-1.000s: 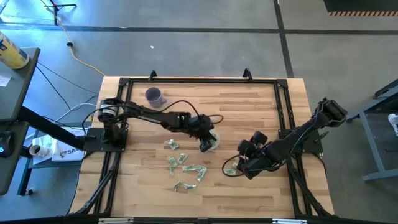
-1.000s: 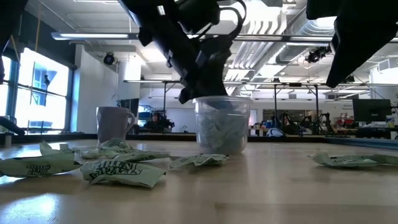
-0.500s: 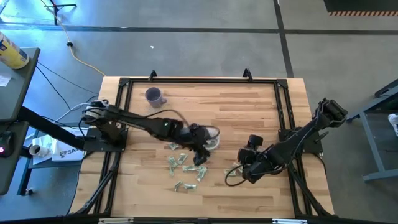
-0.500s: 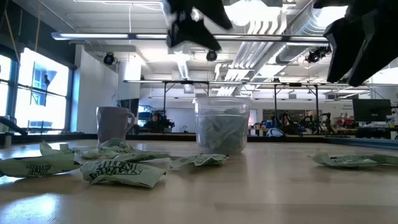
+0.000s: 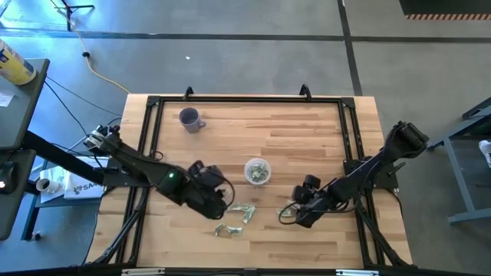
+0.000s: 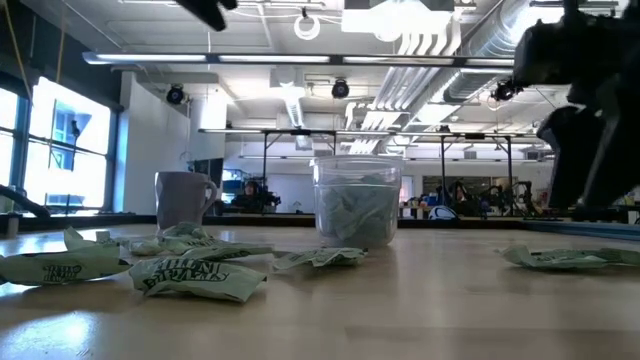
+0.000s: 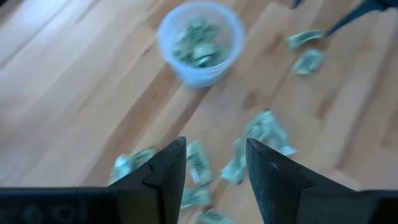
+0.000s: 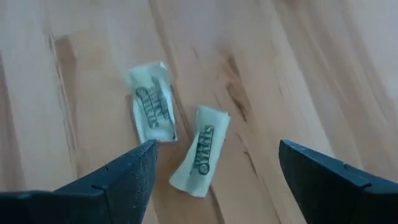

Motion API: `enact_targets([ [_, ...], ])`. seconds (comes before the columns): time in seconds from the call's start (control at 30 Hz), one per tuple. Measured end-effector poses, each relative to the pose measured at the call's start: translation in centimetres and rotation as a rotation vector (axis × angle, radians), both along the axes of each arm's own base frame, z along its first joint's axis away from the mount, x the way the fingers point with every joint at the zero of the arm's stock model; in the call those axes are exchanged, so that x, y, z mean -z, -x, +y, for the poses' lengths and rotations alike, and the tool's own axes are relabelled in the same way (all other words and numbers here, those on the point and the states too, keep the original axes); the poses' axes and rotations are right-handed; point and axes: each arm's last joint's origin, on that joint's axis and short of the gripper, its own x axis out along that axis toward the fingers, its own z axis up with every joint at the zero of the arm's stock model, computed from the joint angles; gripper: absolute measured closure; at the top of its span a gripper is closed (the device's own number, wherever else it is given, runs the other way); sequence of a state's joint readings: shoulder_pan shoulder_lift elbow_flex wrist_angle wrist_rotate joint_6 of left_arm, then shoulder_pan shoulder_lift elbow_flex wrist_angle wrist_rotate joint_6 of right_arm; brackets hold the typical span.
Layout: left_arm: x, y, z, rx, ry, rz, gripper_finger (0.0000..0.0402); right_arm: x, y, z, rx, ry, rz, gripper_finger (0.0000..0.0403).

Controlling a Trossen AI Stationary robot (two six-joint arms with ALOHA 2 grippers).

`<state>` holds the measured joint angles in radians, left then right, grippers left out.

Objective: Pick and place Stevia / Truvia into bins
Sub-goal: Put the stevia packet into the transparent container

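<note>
The clear cup stands upright mid-table with several green-and-white sachets inside. More sachets lie flat on the wood to its near-left. Two lie to its near-right. My left gripper hovers open over the near-left cluster, holding nothing. My right gripper hangs wide open just above the two sachets on the right, with nothing between its fingers.
A purple mug stands near the table's far-left corner. A black frame runs around the wooden top. Bare wood lies between the cup and the far edge.
My left gripper has drawn back from over the cup toward the near-left and now hovers above the sachet cluster. It has risen out of the low view. My right gripper has moved toward the near edge and come down over the two sachets on the right.
</note>
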<state>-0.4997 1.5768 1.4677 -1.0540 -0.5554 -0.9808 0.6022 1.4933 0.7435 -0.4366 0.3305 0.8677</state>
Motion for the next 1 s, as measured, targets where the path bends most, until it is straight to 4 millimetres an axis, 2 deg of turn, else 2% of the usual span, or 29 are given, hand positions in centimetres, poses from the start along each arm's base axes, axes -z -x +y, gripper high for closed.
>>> enact_targets([
  [0.13,0.3,0.8,0.6,-0.061,-0.02,0.065,0.0204,1.4,0.7,-0.6,-0.025,0.028,0.0,0.008],
  [0.37,-0.1,0.7,2.1,-0.059,-0.082,0.084,0.0205,2.2,0.4,-0.4,-0.013,0.024,-0.043,0.008],
  [0.53,-1.8,1.0,3.7,-0.018,-0.1,0.034,0.0211,2.9,-0.4,-0.2,-0.006,0.03,-0.034,0.008],
  [0.77,-3.9,2.1,4.1,0.116,-0.147,-0.035,0.0211,2.4,-0.7,-0.5,0.0,0.105,-0.024,0.008],
  [0.87,-3.9,2.2,4.2,0.134,-0.16,-0.028,0.0211,2.6,-0.5,-0.5,-0.006,0.114,0.004,0.008],
  [1.0,-2.5,2.1,4.1,0.164,-0.162,0.016,0.0211,3.0,-0.5,-0.4,-0.007,0.095,0.028,0.008],
])
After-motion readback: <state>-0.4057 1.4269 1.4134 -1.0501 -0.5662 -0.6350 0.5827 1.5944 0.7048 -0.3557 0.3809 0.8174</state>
